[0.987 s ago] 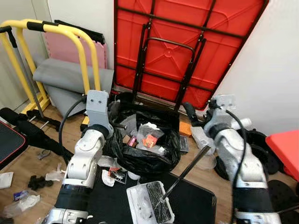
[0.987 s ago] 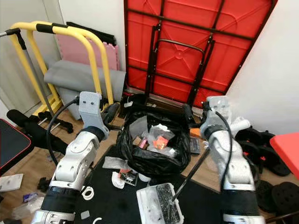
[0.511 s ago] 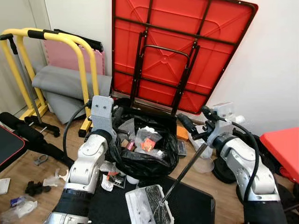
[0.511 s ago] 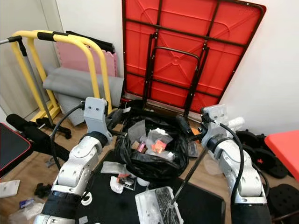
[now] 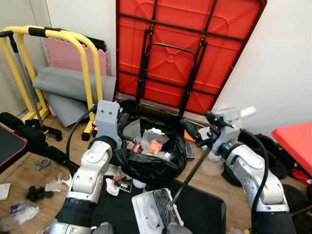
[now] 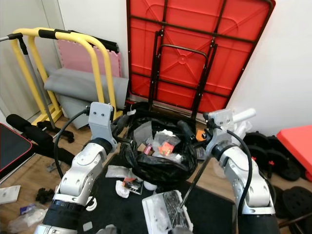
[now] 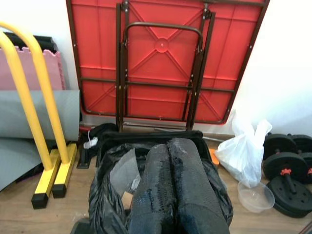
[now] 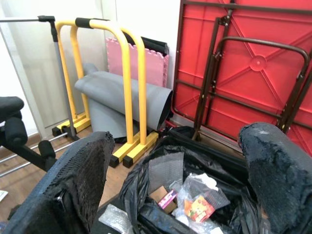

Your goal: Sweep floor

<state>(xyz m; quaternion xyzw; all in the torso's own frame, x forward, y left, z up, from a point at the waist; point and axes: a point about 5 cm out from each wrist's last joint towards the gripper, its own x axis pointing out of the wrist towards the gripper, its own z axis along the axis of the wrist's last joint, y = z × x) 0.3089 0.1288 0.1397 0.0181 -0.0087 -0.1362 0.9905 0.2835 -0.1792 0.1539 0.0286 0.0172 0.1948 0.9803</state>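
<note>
At the middle of the floor sat a black trash bag (image 5: 152, 158), full of wrappers. The left gripper (image 7: 171, 190) hovered at its nine o'clock rim, fingers pressed together. The right gripper (image 5: 199, 127), at three o'clock, had its fingers spread wide. A dustpan (image 5: 157, 210) with its long handle (image 5: 191, 171) lay at six o'clock on a black mat (image 5: 204, 210).

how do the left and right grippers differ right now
The left gripper has its fingers pressed shut, while the right gripper has its fingers spread wide apart. The left gripper sits at the left rim of the black trash bag; the right gripper is at the bag's right side, above the thin dustpan handle. Both have black fingers and point toward the bag.
</note>
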